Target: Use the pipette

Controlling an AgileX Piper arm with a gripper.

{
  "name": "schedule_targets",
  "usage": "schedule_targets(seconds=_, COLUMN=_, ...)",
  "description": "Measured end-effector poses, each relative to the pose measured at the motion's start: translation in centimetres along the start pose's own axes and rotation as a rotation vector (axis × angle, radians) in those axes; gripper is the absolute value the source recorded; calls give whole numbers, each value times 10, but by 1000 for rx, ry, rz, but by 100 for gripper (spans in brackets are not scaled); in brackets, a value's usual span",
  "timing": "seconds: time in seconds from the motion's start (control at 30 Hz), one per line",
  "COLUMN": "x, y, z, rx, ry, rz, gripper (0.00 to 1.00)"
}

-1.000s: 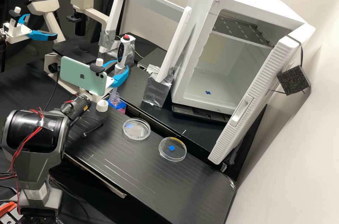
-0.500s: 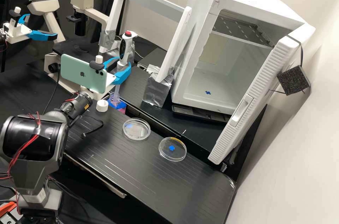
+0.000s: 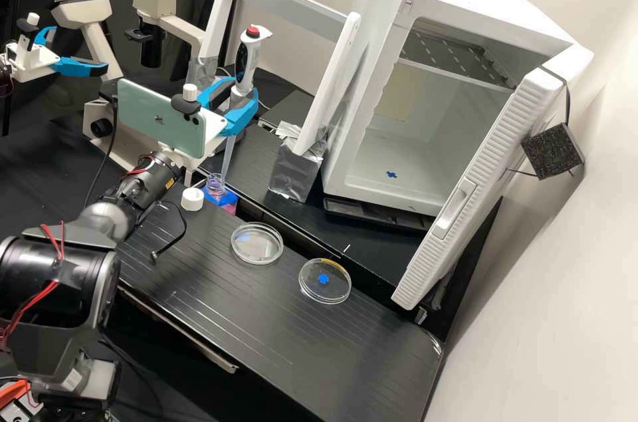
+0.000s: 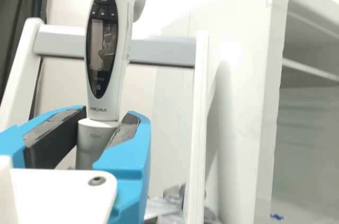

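"Pipette first: where is it?"

"Clamped in the claw below its display, its tip near the mouth of the bottle. I can't tell whether it's clear of the rim."

"So how would you carry on?"

"Lift gently straight up, grip firm, red button unpressed. Swing toward the dishes only once that long tip would miss the glass."

"Count?"

"1 pipette, 1 bottle, 1 white cap, 2 dishes on the tabletop."
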Motion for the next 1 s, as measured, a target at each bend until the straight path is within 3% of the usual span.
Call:
schedule_targets(seconds=0.4, x=-4, y=21, z=-1, rx=-3, ry=36, rz=-47, gripper=0)
schedule_targets(seconds=0.57, x=-16, y=43, z=13, rx=32, ry=68, rz=-21, gripper=0)
schedule_targets(seconds=0.83, x=-53, y=92, z=52, rx=180, ry=67, rz=139, gripper=0)
schedule_targets(seconds=1.0, x=-73, y=105, z=68, rx=177, ry=64, rz=234, gripper=0)
